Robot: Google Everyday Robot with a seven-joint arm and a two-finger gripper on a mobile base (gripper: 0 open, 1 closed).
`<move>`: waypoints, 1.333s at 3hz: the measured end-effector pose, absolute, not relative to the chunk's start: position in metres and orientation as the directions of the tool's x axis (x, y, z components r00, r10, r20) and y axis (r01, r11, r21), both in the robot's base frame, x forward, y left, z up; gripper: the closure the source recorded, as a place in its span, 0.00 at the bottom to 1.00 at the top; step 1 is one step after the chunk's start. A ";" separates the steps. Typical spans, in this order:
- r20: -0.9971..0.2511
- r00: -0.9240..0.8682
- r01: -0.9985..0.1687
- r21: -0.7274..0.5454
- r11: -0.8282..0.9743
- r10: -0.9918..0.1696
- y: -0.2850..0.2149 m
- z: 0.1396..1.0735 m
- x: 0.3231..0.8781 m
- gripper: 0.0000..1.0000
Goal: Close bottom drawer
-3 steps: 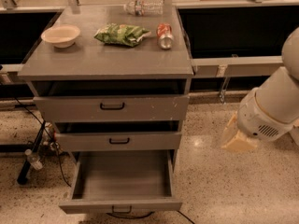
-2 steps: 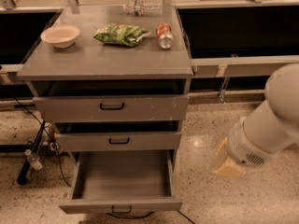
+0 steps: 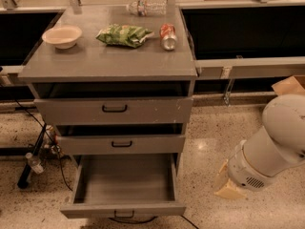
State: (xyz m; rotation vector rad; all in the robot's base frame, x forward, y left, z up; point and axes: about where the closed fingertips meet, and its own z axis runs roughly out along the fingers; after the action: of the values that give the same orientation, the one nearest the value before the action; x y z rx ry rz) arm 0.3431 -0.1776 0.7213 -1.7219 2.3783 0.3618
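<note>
Plainly the cabinet had not changed over the last second. Its grey top stood as before, and the top drawer and middle drawer each sat slightly proud of the frame. The bottom drawer was still pulled far out at floor level. Its bare tray was open to view, and its short front panel with the small black handle lay nearest the camera.

What had moved was the white arm at the right. It had come down and drifted a little left across the speckled floor. The gripper had hung level with the middle drawer. It now hung beside the bottom drawer, off its right side and well apart from it, touching nothing. Whether the gripper was open or closed could not be told; only a pale beige shape showed beneath the wrist.

I judged this an approach, with none of the closing yet done. The gripper had reached about the drawer's height. It would likely still have to swing round in front of the panel before any push toward the cabinet could start.

On the top lay a bowl, a green bag, a can and a bottle, all where they had been.
</note>
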 end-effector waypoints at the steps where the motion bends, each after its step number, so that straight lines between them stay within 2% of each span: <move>1: -0.317 -0.285 -0.953 0.194 0.232 -0.905 -0.139 0.671 0.313 1.00; 2: -0.335 -0.225 -0.946 0.299 0.123 -0.915 -0.092 0.631 0.260 1.00; 4: -0.355 -0.219 -0.948 0.299 0.111 -0.909 -0.088 0.615 0.269 1.00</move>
State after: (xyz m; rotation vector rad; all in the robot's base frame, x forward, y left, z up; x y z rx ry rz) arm 0.2693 -0.0879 0.6153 -1.9096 2.2790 0.7204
